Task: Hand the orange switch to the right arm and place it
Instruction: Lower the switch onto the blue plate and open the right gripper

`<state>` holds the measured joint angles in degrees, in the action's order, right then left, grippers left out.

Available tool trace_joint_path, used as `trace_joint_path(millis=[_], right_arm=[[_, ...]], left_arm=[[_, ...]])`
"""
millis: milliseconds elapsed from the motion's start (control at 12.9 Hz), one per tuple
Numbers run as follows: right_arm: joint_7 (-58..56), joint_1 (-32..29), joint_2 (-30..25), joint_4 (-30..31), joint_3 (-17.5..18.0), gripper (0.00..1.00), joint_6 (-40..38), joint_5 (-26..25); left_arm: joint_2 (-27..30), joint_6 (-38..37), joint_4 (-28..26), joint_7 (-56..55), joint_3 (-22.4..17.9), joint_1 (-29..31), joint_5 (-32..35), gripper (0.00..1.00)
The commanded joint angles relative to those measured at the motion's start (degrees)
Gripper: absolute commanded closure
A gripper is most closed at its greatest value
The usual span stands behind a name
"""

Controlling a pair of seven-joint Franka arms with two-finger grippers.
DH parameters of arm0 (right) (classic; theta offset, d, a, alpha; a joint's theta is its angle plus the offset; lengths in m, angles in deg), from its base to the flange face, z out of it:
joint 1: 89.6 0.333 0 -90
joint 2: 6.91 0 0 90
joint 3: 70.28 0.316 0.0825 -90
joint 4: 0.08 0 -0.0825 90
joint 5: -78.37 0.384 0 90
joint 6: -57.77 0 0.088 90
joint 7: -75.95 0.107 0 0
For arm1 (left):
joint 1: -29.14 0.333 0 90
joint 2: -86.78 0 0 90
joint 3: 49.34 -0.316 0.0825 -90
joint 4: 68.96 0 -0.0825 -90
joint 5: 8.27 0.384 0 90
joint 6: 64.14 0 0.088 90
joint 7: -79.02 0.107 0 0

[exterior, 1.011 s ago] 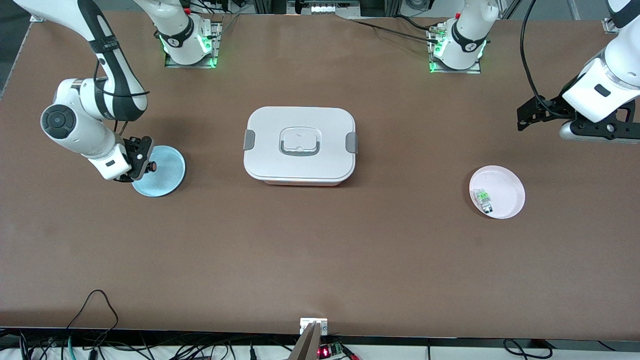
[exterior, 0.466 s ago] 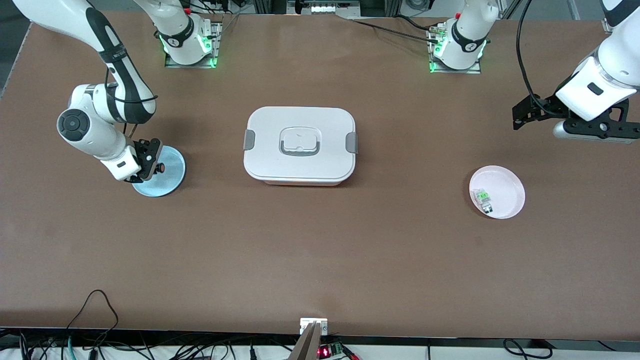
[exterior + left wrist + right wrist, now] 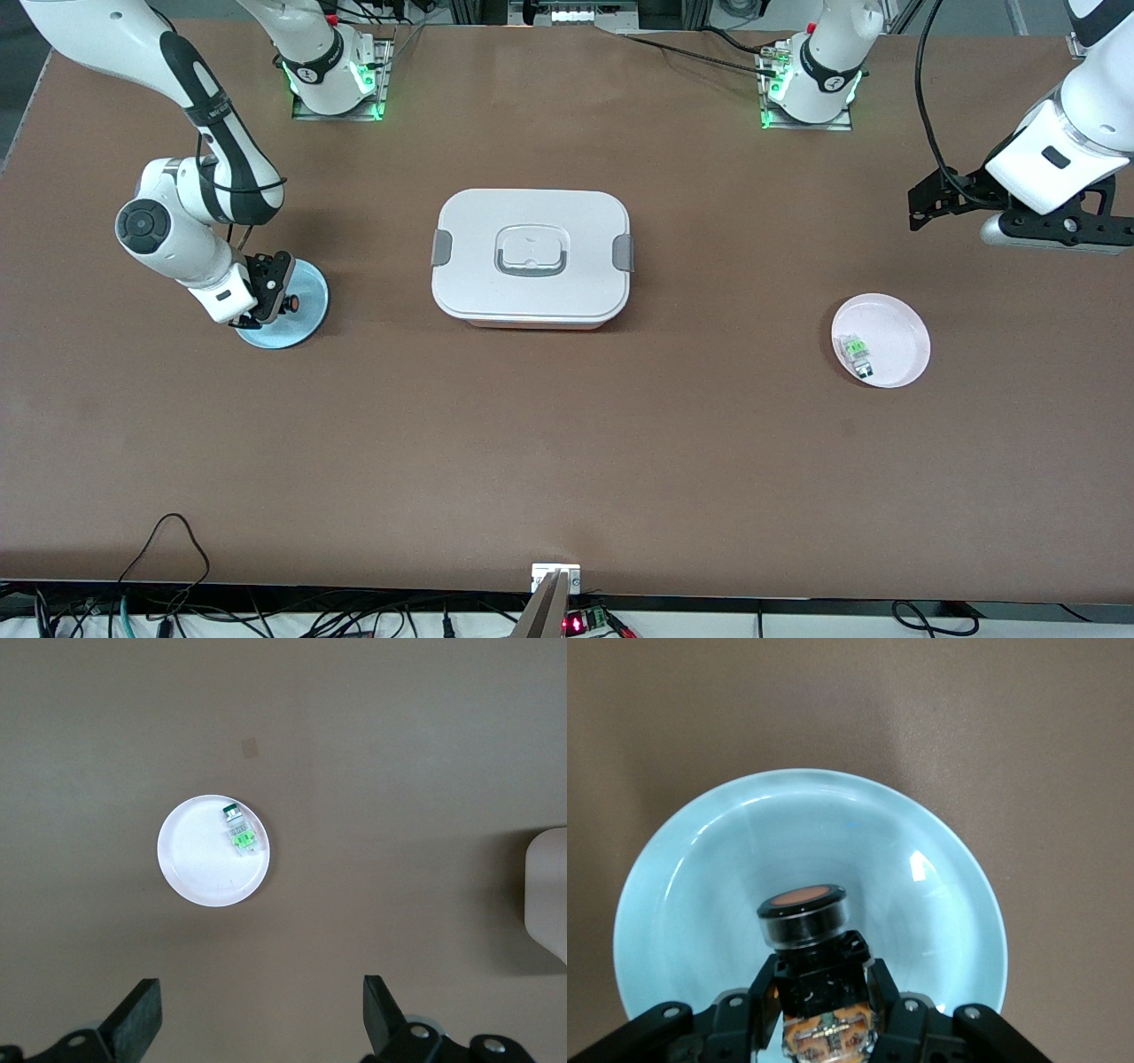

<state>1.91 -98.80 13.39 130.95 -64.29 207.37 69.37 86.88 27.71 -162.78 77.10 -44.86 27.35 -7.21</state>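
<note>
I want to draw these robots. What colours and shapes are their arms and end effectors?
The right arm is white with dark grey panels, round joints and a narrow black right end effector. The left arm is white, trailing a black cable, with a wide black left end effector on linkage fingers. Both bases glow green.

No legible text, labels, brands or numbers anywhere. Round marks on the collars of both arm bases (image 3: 312, 73) (image 3: 833, 82) carry print too small to read.
</note>
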Motion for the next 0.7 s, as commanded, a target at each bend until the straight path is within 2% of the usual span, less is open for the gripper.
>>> trace_joint_path(millis=[0, 155, 233, 311, 389, 622], right_arm=[[-0.94, -1.61, 0.71, 0.54, 0.52, 0.76, 1.92, -0.66], [-0.94, -1.88, 1.33, 0.54, 0.52, 0.74, 2.09, -0.66], [-0.85, -1.88, 1.33, 0.54, 0.52, 0.67, 2.18, -0.66], [0.02, -1.88, 1.07, 0.54, 0.52, 0.45, 1.75, -0.58], [0.38, -1.88, 0.63, 0.45, 0.52, 0.00, 1.39, -0.40], [10.10, -1.79, -2.71, -1.04, 0.87, 0.00, -5.62, 0.04]], left_arm=[[-1.16, -1.24, 2.32, -0.89, 0.36, -0.15, 1.05, 0.00], [-1.16, -1.24, 2.32, -0.89, 0.36, -0.06, 0.96, 0.00], [-1.16, -1.24, 2.32, -0.89, 0.36, -0.06, 0.96, 0.00], [-1.16, -1.24, 2.32, -0.89, 0.36, -0.06, 0.96, 0.00], [-1.16, -1.24, 2.23, -0.89, 0.27, -0.06, 0.96, 0.00], [-1.34, -1.24, 2.41, -1.06, 0.36, -0.15, 0.78, 0.00]])
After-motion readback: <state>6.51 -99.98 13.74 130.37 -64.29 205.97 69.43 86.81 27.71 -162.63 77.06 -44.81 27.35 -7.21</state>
